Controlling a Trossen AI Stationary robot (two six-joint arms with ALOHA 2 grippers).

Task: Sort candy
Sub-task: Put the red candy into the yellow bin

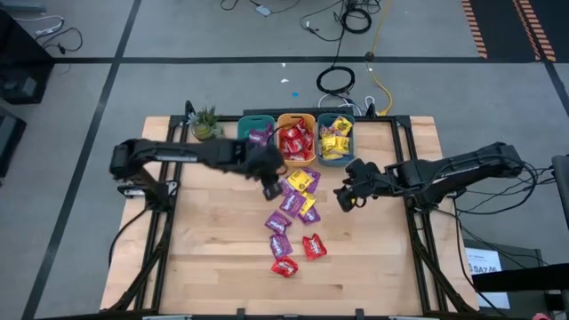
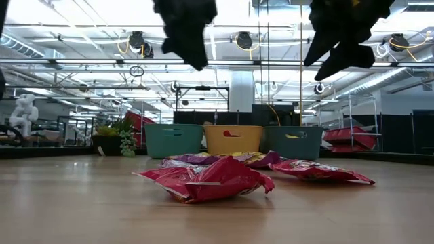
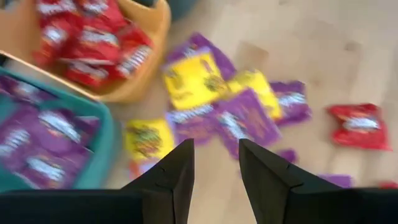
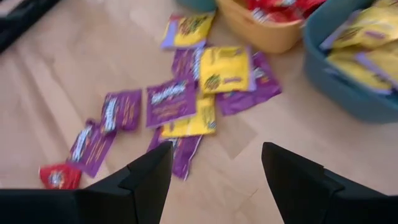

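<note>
Loose candy packets in purple, yellow and red lie flat in a strip on the wooden table (image 1: 213, 240), from a purple-and-yellow cluster (image 1: 298, 197) down to red ones (image 1: 313, 246). At the far edge stand three bins: a teal one (image 1: 256, 135) with purple packets, an orange one (image 1: 296, 140) with red, a teal one (image 1: 336, 140) with yellow. My left gripper (image 3: 216, 165) hangs open above the cluster's left end, beside the bins (image 1: 269, 187). My right gripper (image 4: 216, 168) hangs open above the table, right of the cluster (image 1: 345, 197). Neither has anything between its fingers.
A small potted plant (image 1: 206, 123) stands at the far left corner, next to the bins. Cables (image 1: 342, 82) lie on the floor beyond the table. Bare wood shows left of the candy strip, and right of it (image 1: 382, 249).
</note>
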